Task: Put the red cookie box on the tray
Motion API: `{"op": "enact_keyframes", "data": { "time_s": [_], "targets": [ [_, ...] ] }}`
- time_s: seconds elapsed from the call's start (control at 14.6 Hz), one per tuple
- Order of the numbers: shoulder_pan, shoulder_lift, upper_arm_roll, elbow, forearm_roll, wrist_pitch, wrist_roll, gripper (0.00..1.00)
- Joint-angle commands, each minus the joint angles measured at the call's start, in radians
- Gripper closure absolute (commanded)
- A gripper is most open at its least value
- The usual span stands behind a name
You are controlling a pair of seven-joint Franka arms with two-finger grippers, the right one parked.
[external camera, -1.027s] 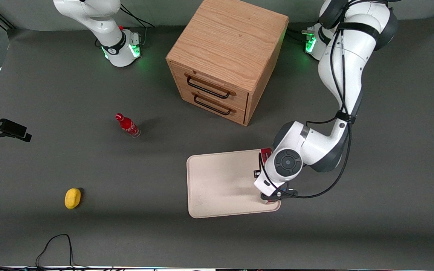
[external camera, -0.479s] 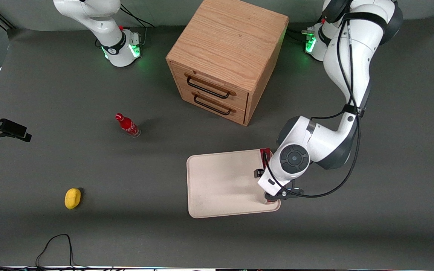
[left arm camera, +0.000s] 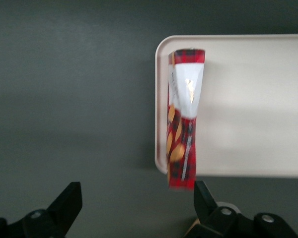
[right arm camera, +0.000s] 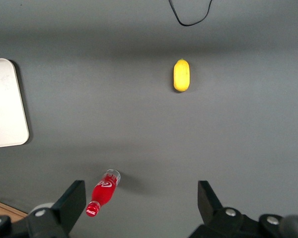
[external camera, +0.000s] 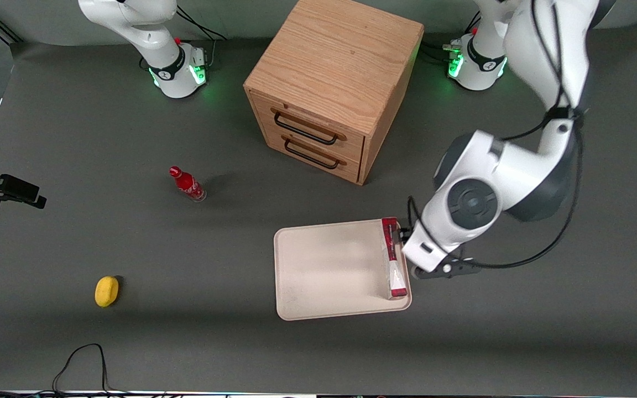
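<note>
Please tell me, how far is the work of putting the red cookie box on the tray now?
Done: the red cookie box rests on the tray, along its edge toward the working arm. In hand: nothing; the gripper hangs above the table beside the tray, jaws open and apart from the box. Left: apparently only moving the arm away.

Red bottle (right arm camera: pixel 104 192), yellow lemon (right arm camera: pixel 181 75), tray (right arm camera: pixel 5 104).
</note>
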Motion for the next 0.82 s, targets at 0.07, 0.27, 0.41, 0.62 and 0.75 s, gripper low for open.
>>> {"op": "enact_keyframes", "data": {
  "time_s": [0.07,0.27,0.41,0.62,0.75],
  "targets": [
    [0.113,-0.258,0.051,-0.201,-0.074,-0.111,0.162,0.00],
    [0.114,-0.417,0.157,-0.311,-0.077,-0.135,0.257,0.00],
    [0.113,-0.520,0.213,-0.400,-0.085,-0.135,0.279,0.00],
    [0.113,-0.645,0.298,-0.523,-0.083,-0.115,0.351,0.00],
    [0.114,-0.695,0.337,-0.560,-0.080,-0.109,0.387,0.00]
  ]
}}
